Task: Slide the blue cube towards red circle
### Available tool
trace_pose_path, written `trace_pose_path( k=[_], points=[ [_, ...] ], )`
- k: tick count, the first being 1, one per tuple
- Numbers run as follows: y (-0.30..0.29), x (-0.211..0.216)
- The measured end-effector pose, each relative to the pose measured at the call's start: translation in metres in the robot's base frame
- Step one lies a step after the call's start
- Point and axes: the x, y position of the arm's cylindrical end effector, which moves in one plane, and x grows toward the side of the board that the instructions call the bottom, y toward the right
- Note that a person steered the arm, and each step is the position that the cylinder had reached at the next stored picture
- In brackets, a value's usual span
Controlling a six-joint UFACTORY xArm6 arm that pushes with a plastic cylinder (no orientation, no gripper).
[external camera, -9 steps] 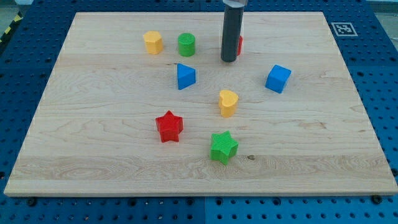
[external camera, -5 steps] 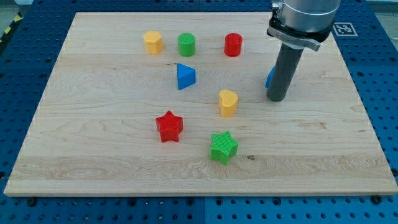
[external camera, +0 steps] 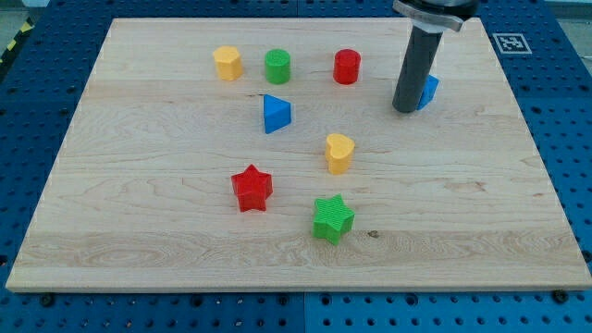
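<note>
We carry no claw, only a dark rod, so there is no open or closed state to report. My tip (external camera: 404,109) rests on the table (external camera: 129,185) towards its top right corner, touching the blue cube (external camera: 428,90), which peeks out on the rod's right side, mostly hidden. The red circle (external camera: 347,67) stands near the table's top edge, to the left of the tip and apart from it.

Two stars (external camera: 252,188), two cylinders (external camera: 277,67), two yellow blocks (external camera: 339,153), a blue triangle (external camera: 276,114), a blue cube (external camera: 428,90)
</note>
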Motion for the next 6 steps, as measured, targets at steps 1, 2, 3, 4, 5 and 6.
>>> trace_pose_path(
  k=[1,2,3,4,5,6],
  points=[
    [0.000,-0.005],
    [0.020,0.001],
    [0.051,0.004],
    [0.059,0.004],
    [0.086,0.004],
    [0.100,0.004]
  ],
)
